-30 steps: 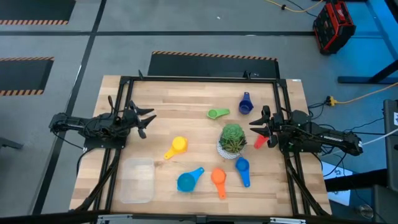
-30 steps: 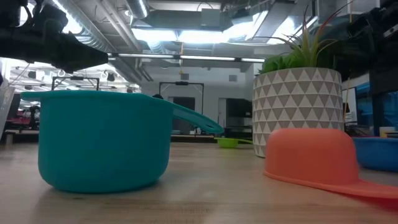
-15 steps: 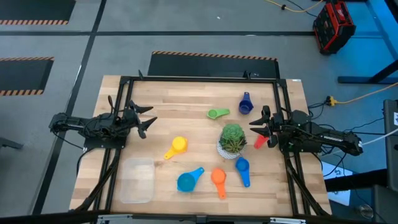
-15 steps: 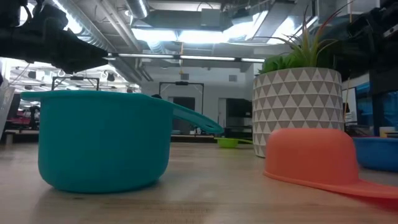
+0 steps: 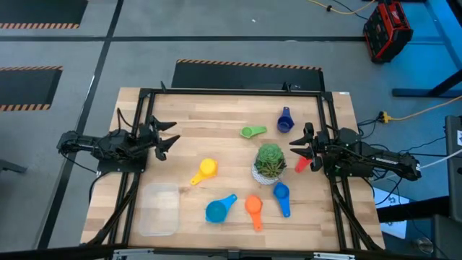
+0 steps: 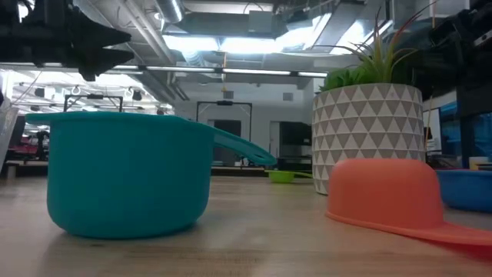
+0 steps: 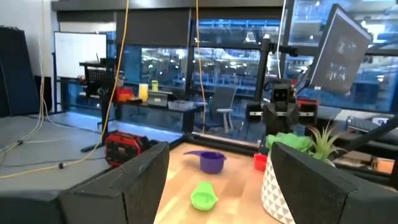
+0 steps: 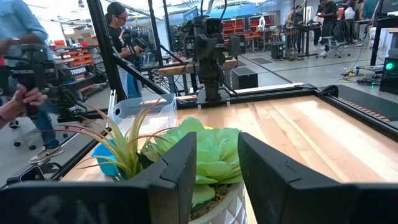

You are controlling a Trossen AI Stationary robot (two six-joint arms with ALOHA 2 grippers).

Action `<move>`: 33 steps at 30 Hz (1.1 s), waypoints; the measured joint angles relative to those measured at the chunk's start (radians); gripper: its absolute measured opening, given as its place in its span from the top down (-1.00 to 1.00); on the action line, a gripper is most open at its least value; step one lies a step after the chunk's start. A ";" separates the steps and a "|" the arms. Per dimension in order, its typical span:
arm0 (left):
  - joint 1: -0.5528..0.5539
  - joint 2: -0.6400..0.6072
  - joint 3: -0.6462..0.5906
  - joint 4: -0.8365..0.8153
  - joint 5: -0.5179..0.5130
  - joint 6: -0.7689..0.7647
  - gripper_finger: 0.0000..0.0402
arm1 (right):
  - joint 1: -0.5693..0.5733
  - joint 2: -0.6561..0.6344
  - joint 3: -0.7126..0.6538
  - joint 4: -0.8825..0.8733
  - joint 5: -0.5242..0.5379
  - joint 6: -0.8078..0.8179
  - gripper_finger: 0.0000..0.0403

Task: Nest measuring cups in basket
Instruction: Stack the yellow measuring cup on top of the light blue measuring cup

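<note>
Several measuring cups lie apart on the wooden table: yellow, green, dark blue, red, blue, orange and a larger teal one. The orange cup rests mouth down; the teal cup stands upright. The clear basket sits at the near left with nothing in it. My left gripper is open above the table's left side. My right gripper is open beside the red cup, on the table's right.
A green plant in a white patterned pot stands among the cups, between the right gripper and the yellow cup. A black frame runs around the table. People stand in the room beyond the table.
My left gripper has risen a little, as the low view shows. The cups and the basket have stayed where they were.
</note>
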 joint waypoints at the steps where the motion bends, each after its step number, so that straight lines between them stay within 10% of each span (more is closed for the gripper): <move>1: 0.000 0.006 0.003 -0.002 0.000 -0.018 -0.37 | 0.000 0.000 0.000 0.000 0.000 0.000 0.39; 20: 0.000 0.509 0.299 -0.031 0.008 -0.137 -0.37 | 0.000 0.000 0.000 0.000 0.000 0.000 0.39; 33: 0.000 0.901 0.726 -0.654 0.175 -0.558 -0.37 | 0.000 0.000 0.000 0.000 0.000 0.000 0.39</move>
